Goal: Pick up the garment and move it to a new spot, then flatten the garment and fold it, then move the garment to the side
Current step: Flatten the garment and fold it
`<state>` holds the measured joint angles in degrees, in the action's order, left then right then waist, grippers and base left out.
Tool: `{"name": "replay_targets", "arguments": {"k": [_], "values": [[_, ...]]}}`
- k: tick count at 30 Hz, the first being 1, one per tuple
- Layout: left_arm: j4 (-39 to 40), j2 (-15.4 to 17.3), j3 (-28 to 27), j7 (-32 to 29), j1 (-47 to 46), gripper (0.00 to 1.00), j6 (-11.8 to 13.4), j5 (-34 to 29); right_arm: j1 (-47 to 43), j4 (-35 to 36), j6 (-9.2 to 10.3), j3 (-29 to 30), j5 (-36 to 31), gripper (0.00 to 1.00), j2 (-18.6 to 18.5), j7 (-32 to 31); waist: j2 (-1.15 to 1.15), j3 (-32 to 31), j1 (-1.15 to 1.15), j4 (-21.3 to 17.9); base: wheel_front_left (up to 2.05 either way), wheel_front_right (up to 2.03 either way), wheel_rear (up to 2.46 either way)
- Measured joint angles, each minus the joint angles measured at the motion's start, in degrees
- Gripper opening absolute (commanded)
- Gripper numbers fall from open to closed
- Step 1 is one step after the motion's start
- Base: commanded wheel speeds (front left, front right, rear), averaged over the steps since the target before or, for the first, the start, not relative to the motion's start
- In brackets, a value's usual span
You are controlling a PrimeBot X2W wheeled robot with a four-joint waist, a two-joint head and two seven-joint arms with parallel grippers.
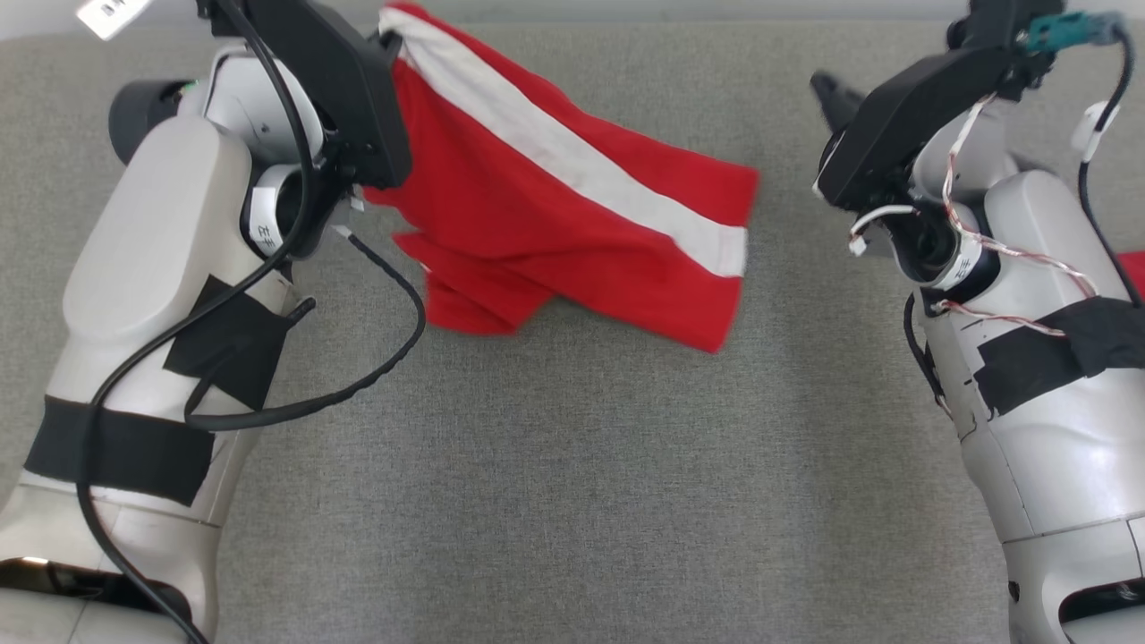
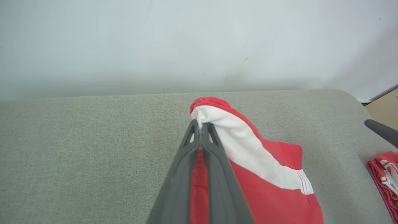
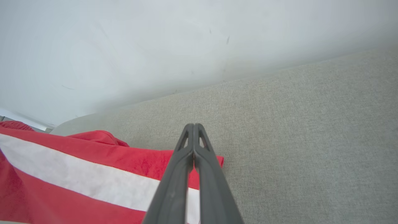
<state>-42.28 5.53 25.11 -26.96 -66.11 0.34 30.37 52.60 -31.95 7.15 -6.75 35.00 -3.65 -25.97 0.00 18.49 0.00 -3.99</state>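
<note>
One garment (image 1: 572, 206), red with a white stripe: top corner pinched in left gripper (image 2: 200, 126), jaws clamped tight on the white band. Rest trailing from that corner toward the right, spread over grey fabric surface (image 1: 572, 492), bunched at its lower left edge; resting or just lifted, cannot tell. Right gripper (image 3: 193, 126) closed completely, nothing between its fingers, tips over bare surface just past the garment's right edge, apart from it. Second red-and-white cloth (image 2: 384, 177) bunched well off to the right, near the surface's rounded corner. White wall (image 2: 186, 40) behind the far edge.
</note>
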Motion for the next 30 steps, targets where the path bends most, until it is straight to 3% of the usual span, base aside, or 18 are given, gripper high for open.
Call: {"name": "replay_targets", "arguments": {"k": [4, 7, 8, 9, 10, 11, 30], "values": [[-1.67, 0.11, 0.58, 1.86, 0.08, 0.00, -0.36, -0.31, -0.29, 0.09, 0.00, -1.77, 0.12, 0.00, -0.10, 0.65, 0.00, -1.16, 0.00, -0.24, 0.00, 0.00, 0.00], [-2.48, 0.14, 1.59, 2.31, 0.97, 0.00, -0.91, -0.64, -3.09, -0.40, -0.01, -5.08, -0.09, 0.00, 0.07, -2.89, 0.00, -1.82, -0.01, -0.51, 0.00, 0.00, 0.00], [-2.48, 0.14, 1.59, 2.31, 0.97, 0.00, -0.91, -0.64, -3.09, -0.40, -0.01, -5.08, -0.09, 0.09, 0.07, -2.89, 0.00, -1.82, -0.01, -0.51, 0.00, 0.00, 0.00], [-2.91, 0.10, 1.66, 2.64, 1.45, 0.00, -0.90, -0.64, -4.35, -0.98, -0.01, -5.80, -0.26, 0.47, 0.14, -3.56, 0.00, -1.96, -0.01, -0.61, 0.00, 0.00, 0.00], [-3.21, 0.12, 1.78, 2.74, 1.90, 0.00, -0.92, -0.64, -5.53, -1.41, 0.00, -6.44, -0.26, 0.95, 0.07, -4.24, 0.00, -2.05, -0.01, -0.72, 0.00, 0.00, 0.00], [-3.21, 0.15, 1.88, 2.79, 2.42, 0.00, -0.92, -0.68, -6.36, -1.53, 0.00, -7.08, -0.24, 1.00, -0.01, -4.92, 0.00, -2.07, 0.00, -0.84, 0.00, 0.00, 0.00], [-5.82, -1.67, 3.66, 4.87, 2.08, 0.00, -2.47, -0.93, -3.96, -8.95, 0.00, -10.26, 3.46, 1.00, 0.04, -3.41, 0.00, 1.21, 0.00, 1.53, 0.00, 0.00, 0.00]]}}
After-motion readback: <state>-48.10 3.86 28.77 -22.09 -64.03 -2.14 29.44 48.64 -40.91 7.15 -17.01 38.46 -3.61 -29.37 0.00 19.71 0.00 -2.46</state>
